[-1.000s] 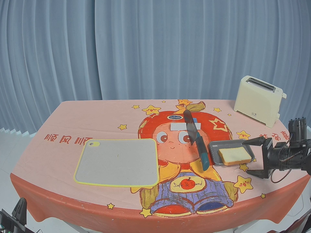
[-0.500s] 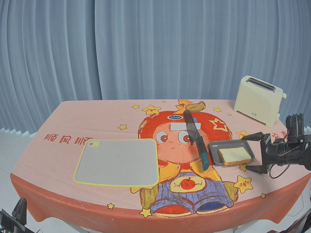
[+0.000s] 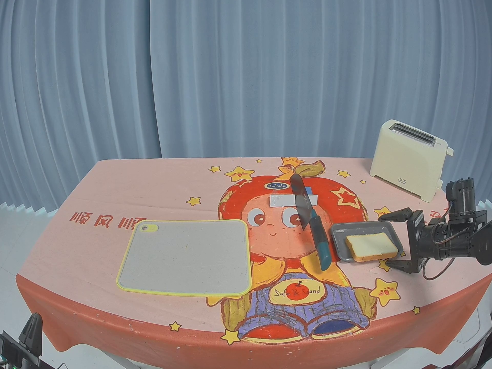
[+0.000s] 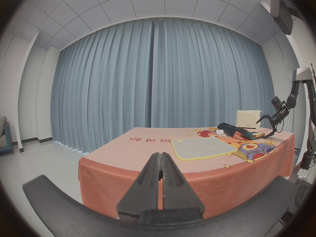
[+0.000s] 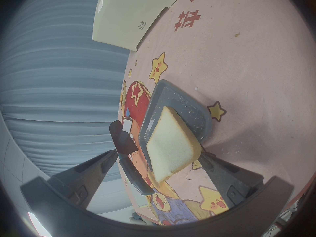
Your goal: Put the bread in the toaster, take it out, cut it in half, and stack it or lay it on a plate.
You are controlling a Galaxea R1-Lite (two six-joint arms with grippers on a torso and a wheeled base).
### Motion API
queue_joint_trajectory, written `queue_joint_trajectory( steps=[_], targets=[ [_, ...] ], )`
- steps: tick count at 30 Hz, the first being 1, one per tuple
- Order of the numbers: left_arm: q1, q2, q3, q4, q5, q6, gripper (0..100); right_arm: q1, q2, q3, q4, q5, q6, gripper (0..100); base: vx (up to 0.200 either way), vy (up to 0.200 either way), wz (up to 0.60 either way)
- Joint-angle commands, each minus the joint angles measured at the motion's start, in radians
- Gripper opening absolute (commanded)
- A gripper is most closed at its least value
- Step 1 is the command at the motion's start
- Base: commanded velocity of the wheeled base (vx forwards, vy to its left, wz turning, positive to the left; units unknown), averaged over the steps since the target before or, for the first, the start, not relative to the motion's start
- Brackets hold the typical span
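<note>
Head view: my right gripper [image 3: 385, 241], jaws wide, has crept in from counter's right edge over last second. Fingertips now straddle right end of bread [image 3: 371, 246] on grey tray [image 3: 359, 226]; no contact seen. Toaster [image 3: 410, 157] stands behind.

Left wrist view: left gripper [image 4: 160, 175] pinched closed, low off counter.

Right wrist view: bread between spread fingers [image 5: 95, 168]. Judge pickup imminent; toasting not begun.
</note>
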Motion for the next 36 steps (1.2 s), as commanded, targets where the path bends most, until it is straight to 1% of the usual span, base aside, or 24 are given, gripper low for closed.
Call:
queue_joint_trajectory(
  steps=[1, 6, 7, 25, 36],
  targets=[
    [0.0, -0.001, 0.018, 0.0, 0.0, -0.001, 0, -0.003, 0.011, 0.001, 0.001, 0.0, 0.0, 100, 0.0, 0.0, 0.0],
    [0.0, -0.001, 0.018, 0.0, 0.0, -0.001, 0, -0.003, 0.031, 0.004, 0.003, 0.0, -0.001, 100, 0.0, 0.0, 0.0],
    [0.0, -0.001, 0.018, 0.0, 0.0, -0.001, 0, -0.003, 0.034, 0.005, 0.005, 0.003, -0.001, 0, 0.0, 0.0, 0.0],
    [0.0, -0.001, 0.018, 0.0, 0.0, -0.001, 0, 0.007, 0.019, 0.007, 0.041, -0.003, 0.0, 0, 0.0, 0.0, 0.0],
    [0.0, -0.001, 0.018, 0.0, 0.0, -0.001, 0, 0.004, -0.041, -0.012, 0.044, -0.005, 0.002, 0, 0.0, 0.0, 0.0]
  ],
)
